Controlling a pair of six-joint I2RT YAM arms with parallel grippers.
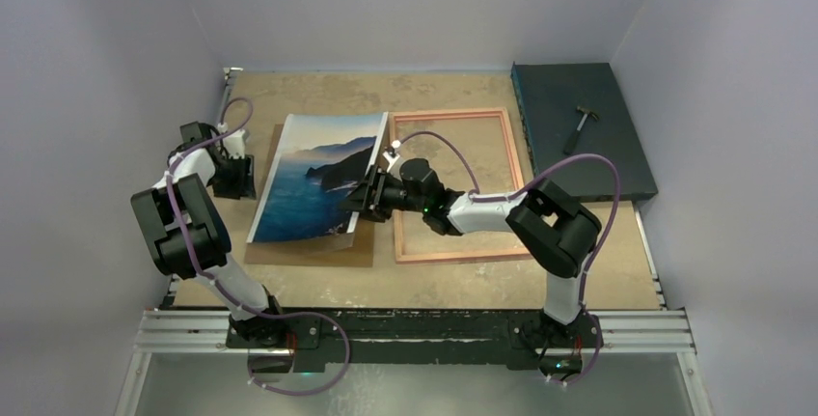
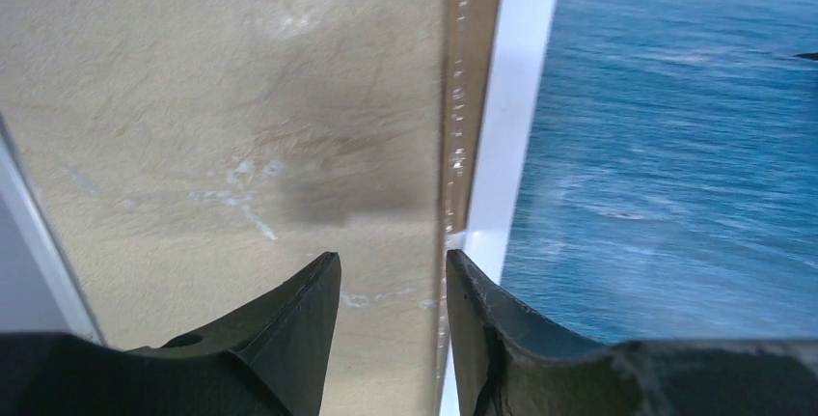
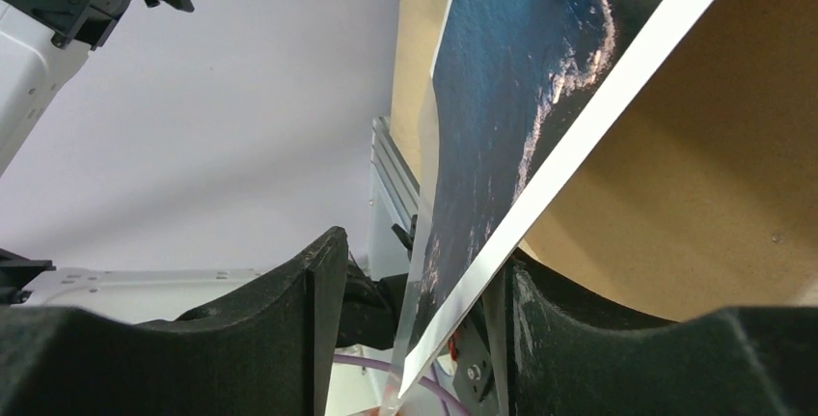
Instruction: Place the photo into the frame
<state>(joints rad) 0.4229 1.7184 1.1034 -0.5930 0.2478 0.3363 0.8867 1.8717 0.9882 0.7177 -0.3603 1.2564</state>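
Observation:
The photo [image 1: 313,180] shows blue sea and dark mountains. It lies over a brown backing board [image 1: 309,250], left of the frame [image 1: 449,254], and its right edge is raised. My right gripper [image 1: 365,196] is at that raised edge. In the right wrist view the jaws [image 3: 415,281] stand apart with the photo [image 3: 521,78] between them, its white border leaning on one finger [image 3: 540,329]. My left gripper [image 1: 239,177] is open at the photo's left edge. In its view [image 2: 391,286] one finger [image 2: 482,329] sits by the photo's white border [image 2: 521,97].
A dark slab [image 1: 550,97] with a small hammer [image 1: 582,126] lies at the back right, next to the frame. The backing board also shows in the wrist views [image 2: 475,69] [image 3: 695,146]. Grey walls enclose the table on three sides.

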